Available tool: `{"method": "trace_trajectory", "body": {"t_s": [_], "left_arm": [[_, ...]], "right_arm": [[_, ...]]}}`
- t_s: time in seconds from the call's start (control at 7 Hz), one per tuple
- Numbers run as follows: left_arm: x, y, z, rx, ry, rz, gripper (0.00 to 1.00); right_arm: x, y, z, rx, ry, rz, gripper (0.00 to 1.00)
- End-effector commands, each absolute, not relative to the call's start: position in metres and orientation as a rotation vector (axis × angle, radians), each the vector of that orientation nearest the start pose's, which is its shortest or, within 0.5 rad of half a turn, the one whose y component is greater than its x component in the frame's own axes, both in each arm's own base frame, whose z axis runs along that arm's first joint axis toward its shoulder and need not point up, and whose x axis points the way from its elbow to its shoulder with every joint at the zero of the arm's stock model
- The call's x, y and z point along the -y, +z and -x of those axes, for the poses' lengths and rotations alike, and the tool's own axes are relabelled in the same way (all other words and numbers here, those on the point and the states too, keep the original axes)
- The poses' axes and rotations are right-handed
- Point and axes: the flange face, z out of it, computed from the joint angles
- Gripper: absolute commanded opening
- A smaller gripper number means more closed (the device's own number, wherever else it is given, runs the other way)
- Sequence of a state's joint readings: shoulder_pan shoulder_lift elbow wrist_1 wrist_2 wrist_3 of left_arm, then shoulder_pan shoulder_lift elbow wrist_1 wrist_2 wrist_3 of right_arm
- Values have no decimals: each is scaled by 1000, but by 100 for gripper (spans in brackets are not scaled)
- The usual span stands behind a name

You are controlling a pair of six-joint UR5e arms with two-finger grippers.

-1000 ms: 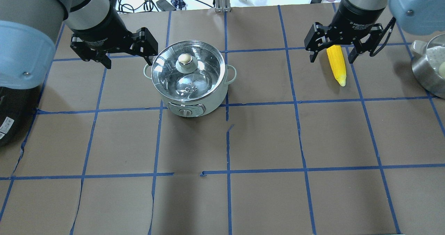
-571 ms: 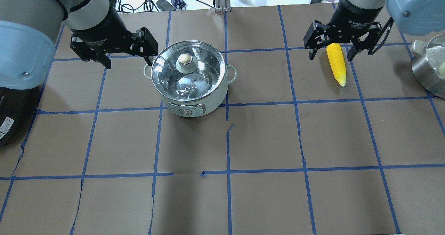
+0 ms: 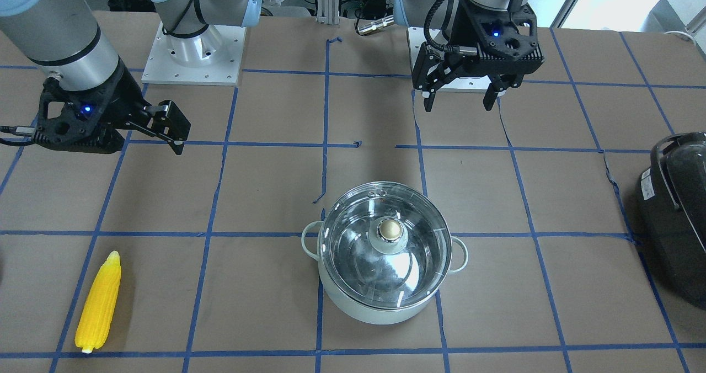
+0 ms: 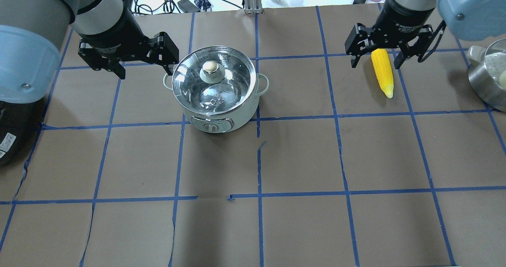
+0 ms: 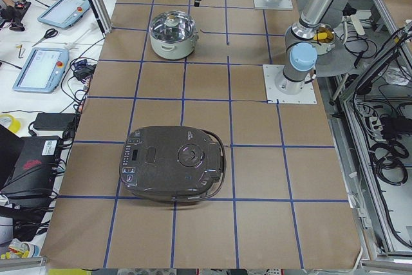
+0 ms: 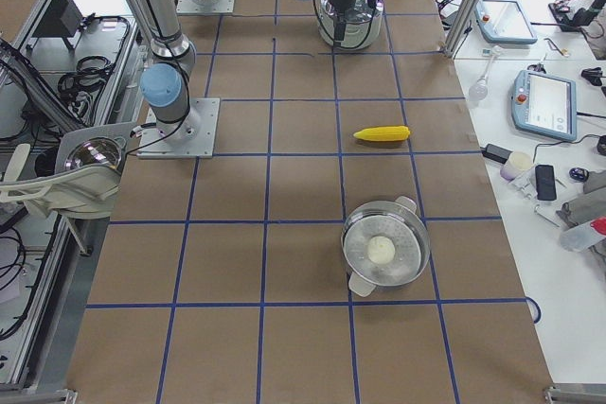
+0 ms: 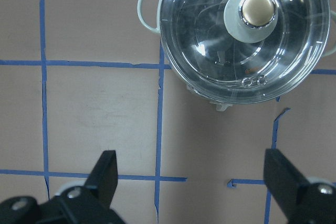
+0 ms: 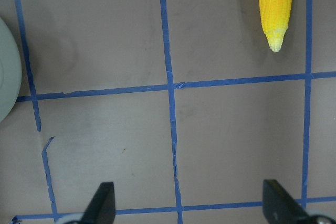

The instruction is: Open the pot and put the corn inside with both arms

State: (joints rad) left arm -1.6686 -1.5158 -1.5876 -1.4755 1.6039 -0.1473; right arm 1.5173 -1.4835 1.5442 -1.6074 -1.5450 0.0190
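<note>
Finds the pot (image 4: pixel 235 117) standing on the surface (image 4: pixel 300 160) a little to the robot's left of centre, with its glass lid (image 4: pixel 233 75) seated and the knob (image 4: pixel 211 67) upright on top. Places the corn (image 4: pixel 382 71) flat on the surface well off to the robot's right, apart from the pot, with its long axis running toward and away from the robot's base and the pale tip pointing back at the base. Records the right end effector (image 4: pixel 375 65) as raised, empty and spread wide, its fingers set across that axis. Puts the corn ahead of it in the wrist view, in line with one finger rather than the gap, not yet between the fingers. Records the left end effector (image 4: pixel 146 72) as likewise wide and empty, raised short of the pot on the base side, with the knob ahead and off-centre. Judges the right end effector nearer the corn and the left one nearer the lid; expects an advance outward, then a descent, from each.
</note>
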Motion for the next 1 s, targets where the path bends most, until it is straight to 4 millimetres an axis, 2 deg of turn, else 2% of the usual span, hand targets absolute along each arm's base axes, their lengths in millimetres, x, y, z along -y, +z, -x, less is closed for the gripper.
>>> {"method": "trace_trajectory", "body": {"t_s": [0.0,0.86], "left_arm": [[465,516,176,-3118,-208,82,100],[465,516,176,-3118,-208,82,100]], "right_arm": [[532,460,-107,-3114,35,-125,100],[532,457,-107,-3114,52,-111,100]]}}
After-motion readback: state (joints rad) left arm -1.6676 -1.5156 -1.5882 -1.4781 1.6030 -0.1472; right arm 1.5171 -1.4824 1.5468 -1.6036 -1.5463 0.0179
